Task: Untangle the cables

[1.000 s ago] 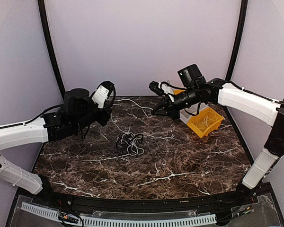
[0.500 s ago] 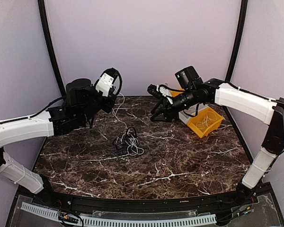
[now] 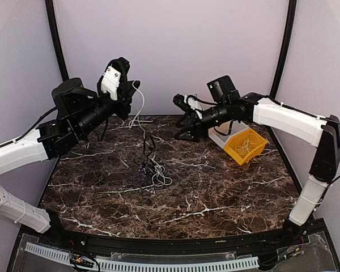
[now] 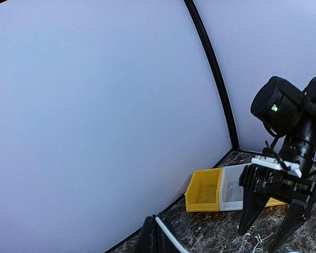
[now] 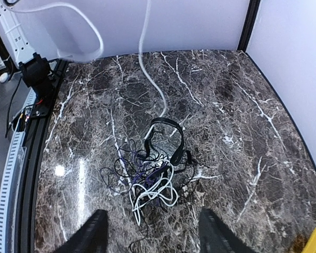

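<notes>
The cables [image 3: 153, 169] lie in a knotted clump of black and white cords mid-table, also seen in the right wrist view [image 5: 152, 171]. One white cable [image 3: 140, 107] rises from the clump to my left gripper [image 3: 130, 85], which is held high and is shut on it. In the left wrist view that white cable [image 4: 167, 233] sits between the closed fingers of the left gripper [image 4: 157, 227]. My right gripper [image 3: 181, 118] hangs open and empty at the back right of the clump. Its fingers [image 5: 92, 232] frame the clump from above, and the right gripper [image 4: 274, 224] faces the left wrist camera.
A yellow bin [image 3: 255, 152] holding a pale coiled cord stands at the right, with a white bin [image 3: 222, 137] beside it. Another yellow bin [image 4: 203, 190] sits by the back wall. A black band [image 5: 171, 138] arches over the clump.
My left arm has risen, drawing the white cable up out of the clump. My right gripper has opened, let the white cable go, and shifted slightly left.
</notes>
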Controlling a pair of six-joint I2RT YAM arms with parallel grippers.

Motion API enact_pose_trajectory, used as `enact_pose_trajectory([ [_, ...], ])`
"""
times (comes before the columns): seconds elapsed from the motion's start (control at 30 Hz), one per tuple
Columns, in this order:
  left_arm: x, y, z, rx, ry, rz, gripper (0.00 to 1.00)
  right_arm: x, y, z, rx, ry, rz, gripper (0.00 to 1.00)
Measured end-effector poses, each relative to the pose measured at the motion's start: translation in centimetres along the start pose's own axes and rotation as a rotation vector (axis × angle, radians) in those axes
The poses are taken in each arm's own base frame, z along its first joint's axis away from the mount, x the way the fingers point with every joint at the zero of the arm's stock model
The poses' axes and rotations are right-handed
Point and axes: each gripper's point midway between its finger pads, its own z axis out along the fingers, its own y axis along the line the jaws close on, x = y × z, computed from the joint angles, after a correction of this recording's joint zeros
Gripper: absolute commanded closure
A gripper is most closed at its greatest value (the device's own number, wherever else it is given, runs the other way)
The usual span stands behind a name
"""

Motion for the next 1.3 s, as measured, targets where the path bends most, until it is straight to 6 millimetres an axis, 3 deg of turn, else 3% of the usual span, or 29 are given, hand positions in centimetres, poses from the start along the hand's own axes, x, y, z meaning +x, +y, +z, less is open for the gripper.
enact_pose_trajectory([
  [0.1,0.2,-0.1,-0.4,0.005,-0.005,-0.01,1.0,2.9,-0.7,2.9,-0.023,0.015,0.038,0.26],
  [0.23,2.0,-0.3,-1.6,0.005,0.018,-0.03,1.0,7.8,-1.2,7.3,-0.071,0.081,0.09,0.25],
  [0.33,2.8,-0.3,-2.2,0.001,0.029,-0.046,1.0,9.3,-1.3,9.9,-0.103,0.101,0.111,0.25],
  [0.47,3.7,-0.3,-3.0,-0.005,0.04,-0.072,1.0,8.9,-1.4,12.5,-0.135,0.069,0.12,0.3],
  [0.57,4.1,-0.3,-3.4,-0.006,0.044,-0.089,1.0,7.8,-1.3,13.6,-0.164,0.023,0.121,0.43],
  [0.63,4.2,-0.4,-3.5,-0.006,0.047,-0.095,1.0,6.9,-1.3,14.3,-0.187,-0.006,0.128,0.59],
  [0.7,4.4,-0.4,-3.6,-0.006,0.049,-0.099,1.0,6.3,-1.3,15.0,-0.203,-0.025,0.123,0.87],
  [0.73,4.5,-0.4,-3.6,-0.006,0.05,-0.102,1.0,6.1,-1.3,15.3,-0.213,-0.032,0.131,0.96],
  [0.8,4.5,-0.3,-3.7,-0.009,0.053,-0.104,1.0,6.1,-1.3,15.8,-0.221,-0.037,0.141,1.0],
  [0.97,4.1,1.3,-3.9,-0.087,0.067,-0.059,1.0,8.5,-0.5,16.1,-0.223,-0.004,0.187,1.0],
  [1.1,0.5,4.6,-4.8,-0.207,0.012,0.018,1.0,12.8,1.3,16.0,-0.237,0.077,0.251,0.99],
  [1.13,-0.8,5.6,-5.4,-0.238,-0.016,0.021,1.0,13.5,1.5,16.0,-0.238,0.093,0.262,0.95],
  [1.2,-3.1,7.1,-6.5,-0.283,-0.072,0.027,1.0,14.9,2.0,15.9,-0.242,0.125,0.281,0.74],
  [1.3,-4.3,7.7,-7.2,-0.297,-0.112,0.015,1.0,14.8,2.2,15.2,-0.23,0.144,0.268,0.57],
])
